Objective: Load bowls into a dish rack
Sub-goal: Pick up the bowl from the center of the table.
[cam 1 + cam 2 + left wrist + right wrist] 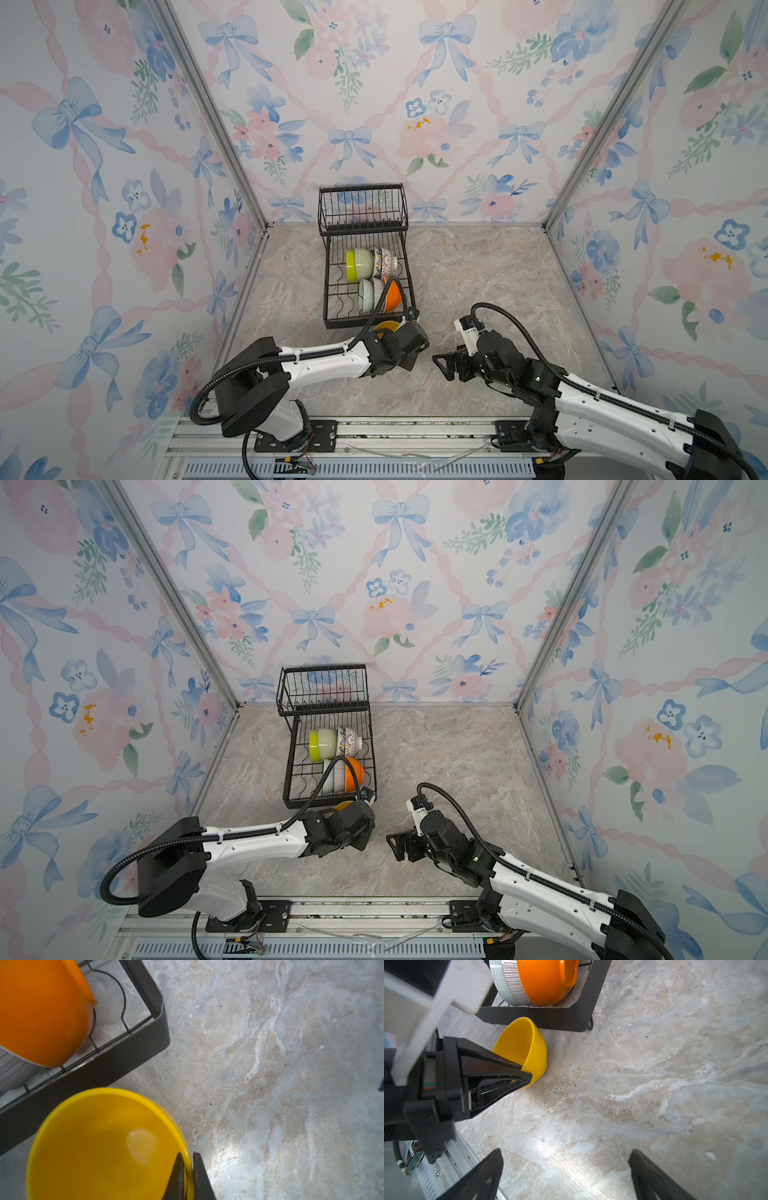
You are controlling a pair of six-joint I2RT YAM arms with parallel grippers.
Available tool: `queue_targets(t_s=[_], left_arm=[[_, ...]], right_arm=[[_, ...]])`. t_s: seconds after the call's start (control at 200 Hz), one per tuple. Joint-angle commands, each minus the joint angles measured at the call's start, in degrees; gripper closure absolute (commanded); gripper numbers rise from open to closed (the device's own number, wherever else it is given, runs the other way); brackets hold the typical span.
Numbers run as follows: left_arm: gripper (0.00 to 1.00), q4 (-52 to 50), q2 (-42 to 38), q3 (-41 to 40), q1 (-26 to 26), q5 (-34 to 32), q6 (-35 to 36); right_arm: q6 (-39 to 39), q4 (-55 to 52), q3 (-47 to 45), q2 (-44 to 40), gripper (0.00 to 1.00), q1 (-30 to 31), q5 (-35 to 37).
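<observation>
We are looking down into a booth with floral walls, where two robot arms are reaching over a marble tabletop.

The left gripper is pinching the rim of a yellow bowl. Its jaws are nearly closed, with one finger inside the rim and one outside. The bowl is tilting with its opening turned toward the gripper. Its lower side is sitting at or just above the tabletop, and we cannot tell which.

Just beyond the bowl from this gripper, the near front corner of the black wire dish rack is standing close to the yellow rim, with only a thin strip of marble showing between them. Inside that corner, an orange bowl is standing on edge against a white ribbed bowl and a pale teal bowl. Farther from the gripper, a green bowl and a patterned bowl are sitting in the same lower tray.

The right gripper is hanging with its jaws spread wide, holding nothing. It is facing the left gripper across a short gap of bare marble. Beside and beyond it, the tabletop is lying open as far as the wall.
</observation>
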Motion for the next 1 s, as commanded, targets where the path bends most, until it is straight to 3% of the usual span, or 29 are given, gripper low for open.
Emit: queue_targets(t_s=[0.0, 0.235, 0.435, 0.755, 0.995], left_arm=[[1.00, -0.95, -2.52, -1.23, -0.37, 0.07, -0.89], [1.00, 0.26, -7.52, -2.08, 0.05, 2.07, -0.53], [1.00, 5.05, -15.14, -5.68, 3.52, 9.69, 1.13], [1.00, 9.69, -30.87, -10.77, 18.87, 26.24, 1.72], [1.00, 14.24, -38.54, -14.83, 34.22, 39.89, -1.36]], right_arm=[[0.30, 1.32, 0.68, 0.68, 0.04, -0.61, 0.43], [-1.17, 2.07, 3.94, 3.12, 0.04, -0.59, 0.11], [-2.61, 2.58, 7.07, 6.59, 0.04, -0.61, -0.84], [-5.19, 2.73, 13.21, 11.81, 0.04, -0.70, -2.19], [-6.27, 3.35, 17.06, 15.49, 0.04, -0.70, -3.69]])
